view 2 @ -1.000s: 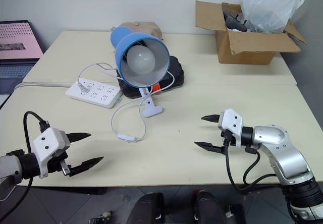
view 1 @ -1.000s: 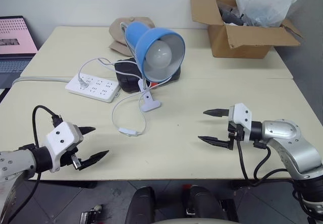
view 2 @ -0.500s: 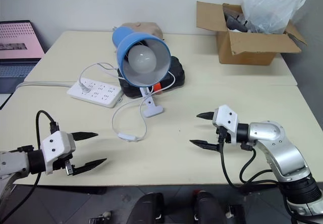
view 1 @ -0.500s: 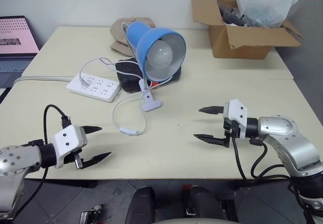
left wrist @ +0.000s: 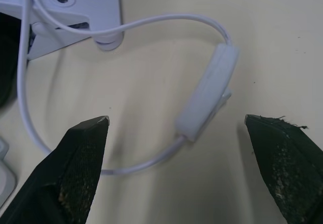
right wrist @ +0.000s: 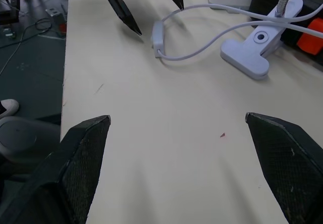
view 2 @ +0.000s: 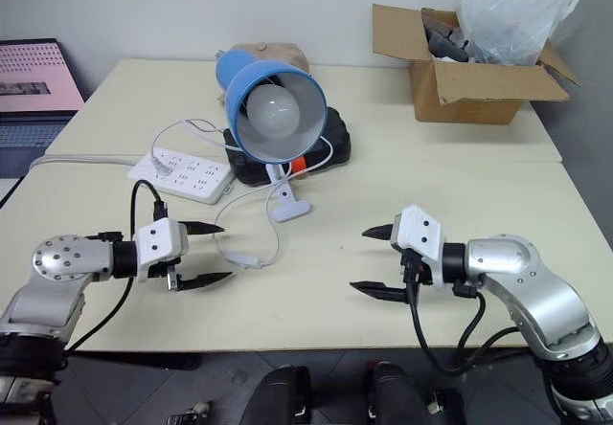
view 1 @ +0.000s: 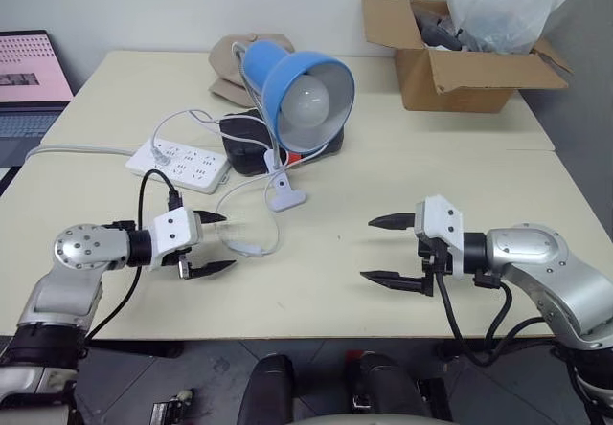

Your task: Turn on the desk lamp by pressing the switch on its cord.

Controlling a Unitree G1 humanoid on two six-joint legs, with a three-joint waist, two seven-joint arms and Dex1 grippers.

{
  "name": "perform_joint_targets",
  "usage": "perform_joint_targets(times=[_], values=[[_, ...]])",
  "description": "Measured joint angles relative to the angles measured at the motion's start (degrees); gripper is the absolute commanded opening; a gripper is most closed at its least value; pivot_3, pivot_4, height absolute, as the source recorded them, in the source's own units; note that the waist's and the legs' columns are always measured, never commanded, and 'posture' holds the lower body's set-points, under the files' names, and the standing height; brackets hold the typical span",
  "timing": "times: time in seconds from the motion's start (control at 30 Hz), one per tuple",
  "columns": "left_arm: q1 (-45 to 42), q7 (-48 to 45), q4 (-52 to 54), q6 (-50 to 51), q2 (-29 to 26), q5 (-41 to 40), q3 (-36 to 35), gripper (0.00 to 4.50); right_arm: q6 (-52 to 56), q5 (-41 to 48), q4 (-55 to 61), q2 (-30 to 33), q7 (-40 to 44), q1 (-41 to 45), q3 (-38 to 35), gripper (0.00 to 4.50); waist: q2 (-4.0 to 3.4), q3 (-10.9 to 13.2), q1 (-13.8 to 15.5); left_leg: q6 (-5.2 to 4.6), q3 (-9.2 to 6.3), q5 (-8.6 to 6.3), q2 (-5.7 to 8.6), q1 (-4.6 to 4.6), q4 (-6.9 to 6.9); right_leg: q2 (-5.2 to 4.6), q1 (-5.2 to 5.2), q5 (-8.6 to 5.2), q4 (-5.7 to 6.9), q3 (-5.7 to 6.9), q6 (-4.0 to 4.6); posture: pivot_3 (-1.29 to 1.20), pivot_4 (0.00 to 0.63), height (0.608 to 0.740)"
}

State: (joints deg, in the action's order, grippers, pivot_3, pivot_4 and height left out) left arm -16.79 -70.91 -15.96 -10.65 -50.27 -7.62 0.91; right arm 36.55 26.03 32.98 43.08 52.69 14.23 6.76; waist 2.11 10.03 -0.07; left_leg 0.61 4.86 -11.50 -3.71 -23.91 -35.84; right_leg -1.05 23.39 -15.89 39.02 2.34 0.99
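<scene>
L end effector (view 1: 214,243) sits low over the near part of the bench (view 1: 316,281), fingers wide apart, nothing between them. The switch (view 1: 246,248) lies flat on the bench just beyond its fingertips, not touching; in the L wrist view the switch (left wrist: 208,92) shows between the two fingers (left wrist: 81,168), ahead of them.

R end effector (view 1: 383,250) is over the near bench on the robot's right, fingers also spread, holding nothing, pointing toward the L side. Well apart from the switch, w/ bare bench between.

The cord (view 1: 218,216) loops from the switch back toward the white clip base (view 1: 284,193), which rests on the bench a bit farther in. Above and behind the clip: the desk lamp (view 1: 299,92), blue shade tilted toward the robot, bulb not lit.

Farther left, a white power strip (view 1: 177,165) lies flat, w/ a black object (view 1: 239,143) beside it under the lamp. Far right corner: an open cardboard box (view 1: 460,56) w/ a plastic bag on it. Laptop (view 1: 29,85) at far left, off the bench.
</scene>
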Motion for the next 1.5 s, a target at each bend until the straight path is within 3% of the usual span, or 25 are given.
perform_joint_targets(times=[0.23,0.27,0.87,1.23,1.5], values=[[-6.4,-1.3,-8.7,-4.8,1.7,2.6,3.5,4.48,1.3,0.1,1.7,0.7,-1.6,-1.3,-1.2,4.5,0.01,0.0,0.0,0.0,-0.02,0.0,0.02,-0.02,-0.12,0.01,-0.04,0.04,0.02,0.0,-0.06,0.0,0.15,0.74],[-6.8,-1.7,-9.5,-5.4,1.9,2.6,3.6,4.12,1.5,0.2,1.9,0.7,-1.8,-1.5,-1.2,4.5,0.01,0.0,0.0,0.0,-0.03,0.0,0.01,-0.02,-0.13,0.01,-0.04,0.04,0.02,0.0,-0.07,0.0,0.15,0.74],[-9.6,-6.3,-13.6,-8.6,2.9,3.2,6.1,0.43,2.0,1.2,2.8,1.8,-2.8,-1.9,-2.4,4.5,0.02,0.0,0.0,-0.07,-0.07,0.04,0.02,0.0,-0.2,0.0,-0.11,0.12,0.04,0.01,-0.16,0.0,0.15,0.74],[-6.4,-8.6,1.4,5.9,2.7,-1.4,6.1,0.42,2.0,1.9,2.8,2.2,-2.8,-1.9,-3.5,4.5,0.02,0.0,0.0,-0.07,-0.09,0.04,0.02,-0.02,-0.2,0.01,-0.1,0.11,0.03,0.0,-0.16,0.0,0.15,0.74],[-15.6,-6.0,14.9,21.4,9.2,-2.8,11.2,0.42,4.7,3.8,3.0,1.8,-4.1,5.3,-2.9,4.5,0.04,0.0,-0.4,-0.1,-0.06,0.06,0.06,-0.02,-0.24,0.08,-0.11,0.18,0.02,-0.13,-0.27,0.0,0.15,0.74]])
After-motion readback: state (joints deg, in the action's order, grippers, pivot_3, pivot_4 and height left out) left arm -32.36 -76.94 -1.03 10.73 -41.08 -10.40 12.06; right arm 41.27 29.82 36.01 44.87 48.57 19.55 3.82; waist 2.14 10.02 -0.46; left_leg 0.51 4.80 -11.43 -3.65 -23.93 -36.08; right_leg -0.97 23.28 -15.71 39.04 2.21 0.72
